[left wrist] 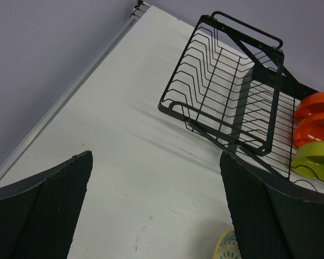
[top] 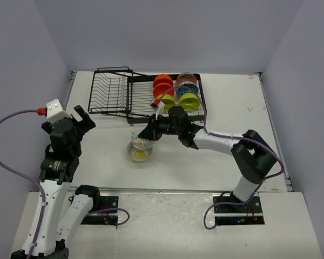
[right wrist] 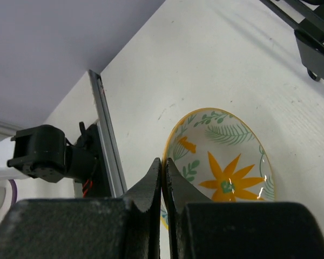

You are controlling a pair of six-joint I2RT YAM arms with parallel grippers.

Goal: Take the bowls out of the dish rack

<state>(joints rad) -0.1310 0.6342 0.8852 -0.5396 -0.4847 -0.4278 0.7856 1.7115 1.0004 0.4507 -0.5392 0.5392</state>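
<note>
Cream round bowl with yellow-orange floral pattern (right wrist: 227, 162): low over the white counter (top: 194, 167), just in front of the black wire dish rack (top: 110, 91); rim pinched in the right end effector (right wrist: 163, 172); orange-red bowls (top: 163, 83) and lime green bowls (top: 189, 100) stand in the rack; left end effector (left wrist: 155, 162) wide, empty.

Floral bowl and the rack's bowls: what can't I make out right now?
- Floral bowl: whether the shut right gripper pinches its rim; right wrist view, fingertips cover it.
- Racked bowls: exact count; top view, they overlap, cable crosses.
- Dish rack: right end; left wrist view, frame edge cuts it.
</note>
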